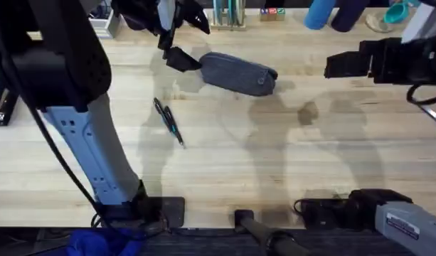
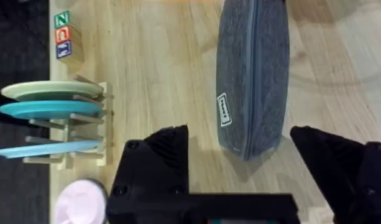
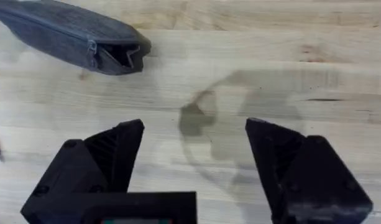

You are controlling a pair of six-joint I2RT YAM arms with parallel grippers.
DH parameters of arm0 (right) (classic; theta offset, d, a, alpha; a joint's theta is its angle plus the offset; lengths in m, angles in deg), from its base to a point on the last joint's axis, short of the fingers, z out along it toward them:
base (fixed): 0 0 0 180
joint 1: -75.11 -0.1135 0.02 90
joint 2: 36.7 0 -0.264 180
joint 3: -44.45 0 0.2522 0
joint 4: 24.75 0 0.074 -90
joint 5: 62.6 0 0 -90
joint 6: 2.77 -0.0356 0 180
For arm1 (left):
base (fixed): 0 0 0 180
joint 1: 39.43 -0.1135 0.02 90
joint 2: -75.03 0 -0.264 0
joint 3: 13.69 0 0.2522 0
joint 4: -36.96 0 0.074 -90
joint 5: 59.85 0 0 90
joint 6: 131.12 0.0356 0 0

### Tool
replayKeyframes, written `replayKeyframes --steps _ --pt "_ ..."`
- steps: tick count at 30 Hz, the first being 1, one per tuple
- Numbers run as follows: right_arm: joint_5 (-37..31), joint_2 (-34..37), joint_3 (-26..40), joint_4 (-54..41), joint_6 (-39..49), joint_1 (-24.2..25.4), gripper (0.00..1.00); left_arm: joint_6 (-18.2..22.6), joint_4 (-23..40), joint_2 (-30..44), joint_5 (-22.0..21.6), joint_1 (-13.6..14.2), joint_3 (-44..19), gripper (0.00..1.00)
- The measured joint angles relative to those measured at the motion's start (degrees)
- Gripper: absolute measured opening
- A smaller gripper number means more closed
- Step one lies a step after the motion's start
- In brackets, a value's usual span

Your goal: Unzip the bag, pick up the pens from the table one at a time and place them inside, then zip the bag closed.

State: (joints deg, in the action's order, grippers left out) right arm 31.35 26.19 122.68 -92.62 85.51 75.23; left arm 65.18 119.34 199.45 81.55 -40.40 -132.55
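Note:
The grey-blue bag [image 1: 239,72] lies on the table [image 1: 274,156] at the back middle, zipper along its top [image 2: 255,74]. Its zipper pull [image 3: 92,50] sits near the right end, where the fabric gapes a little. Two thin dark pens [image 1: 168,121], one with a teal section, lie side by side in front of the bag's left end. My left gripper [image 1: 191,44] hovers open over the bag's left end, which sits between the spread fingers [image 2: 159,155]. My right gripper [image 1: 330,67] is open to the right of the bag, apart from it, over bare wood [image 3: 193,134].
A wooden rack with teal and pale plates [image 2: 53,109], letter blocks [image 2: 64,43] and a pink cup [image 2: 81,202] stand behind the bag. Blue cylinders [image 1: 321,14] and teal items [image 1: 395,13] line the far edge. The front half of the table is bare wood.

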Motion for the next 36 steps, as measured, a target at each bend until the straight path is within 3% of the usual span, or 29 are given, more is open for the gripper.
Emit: replayKeyframes --steps 9,36 --pt "0.0 0.0 0.0 0.0 0.0 0.0 0.996 0.0 0.2 4.6 2.5 0.6 0.0 0.991" --pt "0.0 0.0 0.0 0.0 0.0 0.0 0.996 0.0 0.2 4.8 4.5 0.6 0.0 0.993"
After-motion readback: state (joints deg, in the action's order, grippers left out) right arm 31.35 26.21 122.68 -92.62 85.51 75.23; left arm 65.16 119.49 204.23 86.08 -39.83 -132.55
